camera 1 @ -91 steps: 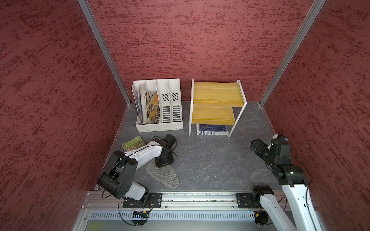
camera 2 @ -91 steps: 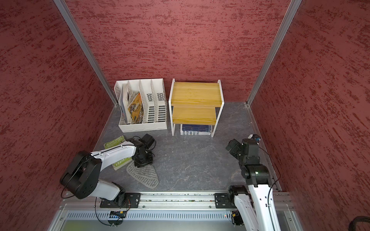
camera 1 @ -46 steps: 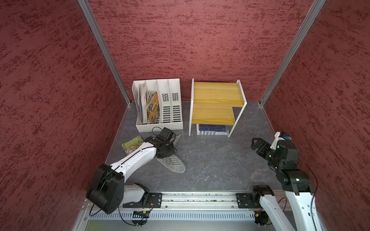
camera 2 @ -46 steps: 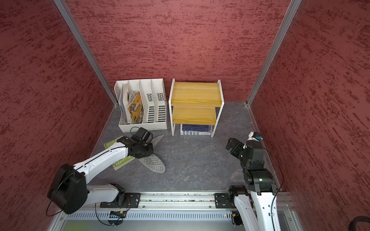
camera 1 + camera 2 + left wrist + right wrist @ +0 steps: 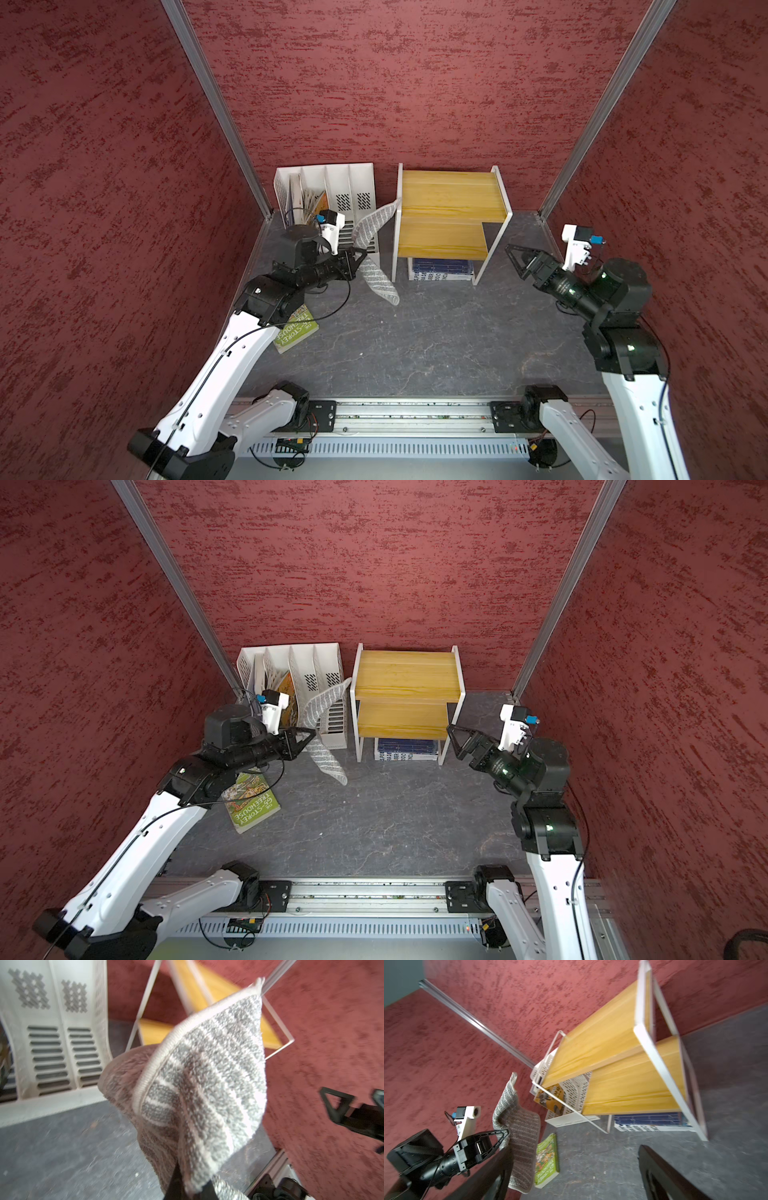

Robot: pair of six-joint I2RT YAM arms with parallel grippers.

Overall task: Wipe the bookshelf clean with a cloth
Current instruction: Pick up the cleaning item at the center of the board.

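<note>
The bookshelf (image 5: 449,195) (image 5: 407,673), two yellow-tan boards between white side panels, stands against the back wall. My left gripper (image 5: 360,258) (image 5: 311,734) is shut on the striped grey-beige cloth (image 5: 376,276) (image 5: 328,758), held in the air just left of the shelf. One cloth flap stands up toward the shelf's left panel and the other hangs down. In the left wrist view the cloth (image 5: 207,1074) fills the middle and hides part of the bookshelf (image 5: 153,1028). My right gripper (image 5: 513,254) (image 5: 454,734) (image 5: 575,1148) is open and empty, right of the shelf.
A white perforated file organizer (image 5: 332,187) (image 5: 291,663) holding papers stands left of the shelf, close behind the cloth. A green book (image 5: 296,330) (image 5: 250,803) lies on the grey floor under my left arm. Blue books (image 5: 440,268) lie beneath the lower board. Red walls close in on three sides.
My left gripper shut on the cloth, lifted it off the floor and carried it back toward the shelf's left side. The right arm rose and moved forward, still open.
</note>
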